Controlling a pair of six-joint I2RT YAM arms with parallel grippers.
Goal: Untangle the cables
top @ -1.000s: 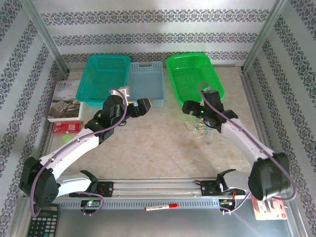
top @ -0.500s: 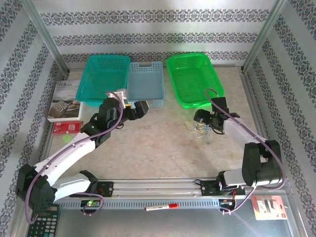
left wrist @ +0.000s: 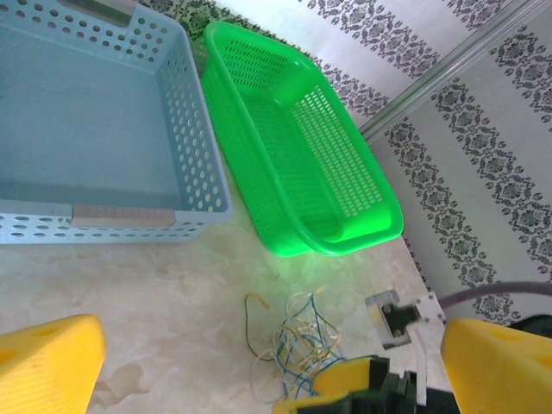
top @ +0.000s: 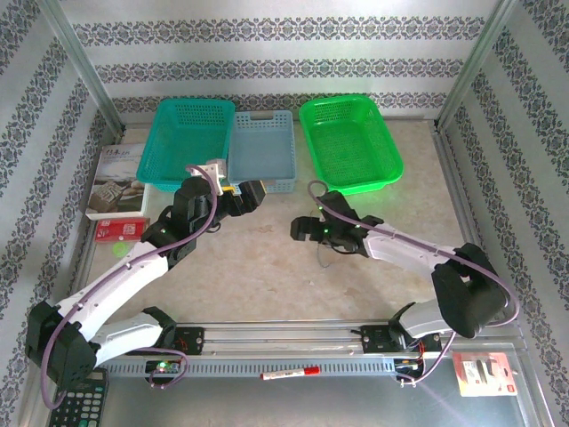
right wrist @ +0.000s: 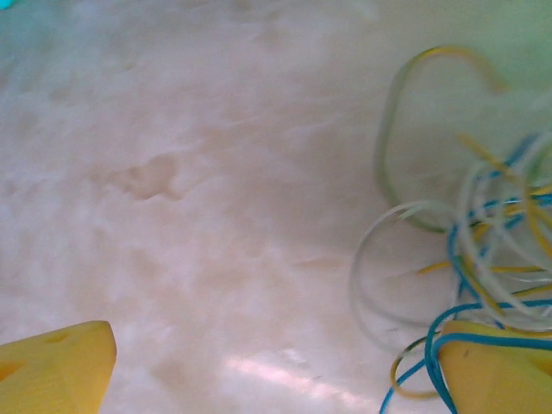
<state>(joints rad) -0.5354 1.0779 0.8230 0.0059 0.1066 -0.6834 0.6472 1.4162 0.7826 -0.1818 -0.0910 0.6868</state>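
1. Right now the cables (left wrist: 291, 338) lie as one loose bunch on the table (top: 267, 276), near the green basket (left wrist: 293, 147). White, blue & yellow loops all overlap.
2. Right gripper (right wrist: 276, 371) hangs low at the bunch's edge, fingers spread wide, nothing held. One fingertip (right wrist: 496, 366) is at the blue strands; touching or just above, can't tell.
3. Left gripper (top: 253, 191) hovers well apart, just in front of the blue basket (top: 262, 151), also wide open & empty.
4. Step in hand, I'd say: the 1st grab. Take 1 strand, not the clump. The outer yellow-tipped loop (right wrist: 448, 52) looks freest.
5. Centre it btwn the pads before you close, then pull slowly away from the knot. Bring the left in to pin the rest, else the whole bunch prob. drags along.
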